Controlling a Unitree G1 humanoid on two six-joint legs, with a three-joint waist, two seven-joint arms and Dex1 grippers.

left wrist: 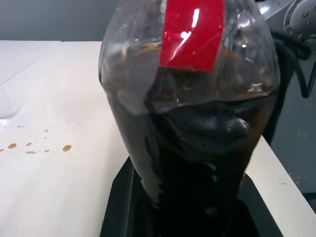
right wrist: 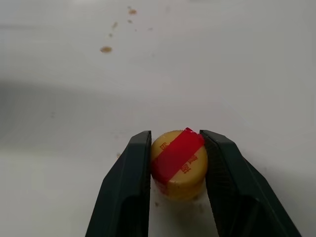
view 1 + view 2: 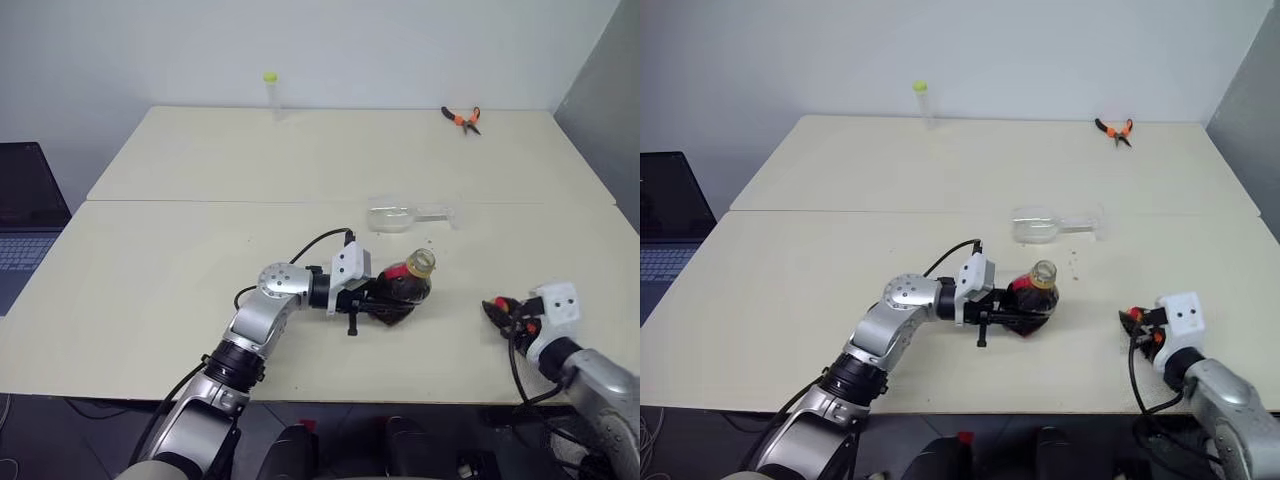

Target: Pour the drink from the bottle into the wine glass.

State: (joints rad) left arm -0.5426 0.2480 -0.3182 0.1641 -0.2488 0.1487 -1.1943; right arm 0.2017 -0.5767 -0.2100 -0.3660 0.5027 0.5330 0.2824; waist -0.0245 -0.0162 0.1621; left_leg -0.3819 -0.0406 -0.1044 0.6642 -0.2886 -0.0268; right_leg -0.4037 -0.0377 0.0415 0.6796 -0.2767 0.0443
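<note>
The left gripper (image 3: 372,296) is clamped on the small clear plastic bottle (image 3: 404,287) of dark cola-like drink (image 1: 197,163), uncapped mouth tilted up. Beyond that mouth, the clear stemmed wine glass (image 3: 408,215) lies toppled on the pale table (image 3: 180,270), long axis crosswise, bowl nearer the bottle, foot away. The right gripper (image 2: 176,163), well to the bottle's other side, pinches the yellow cap (image 2: 178,163). Pouring likely needs that glass stood up first.

Bottle (image 1: 187,98) glossy clear plastic; table (image 3: 200,300) seemingly matt.
</note>
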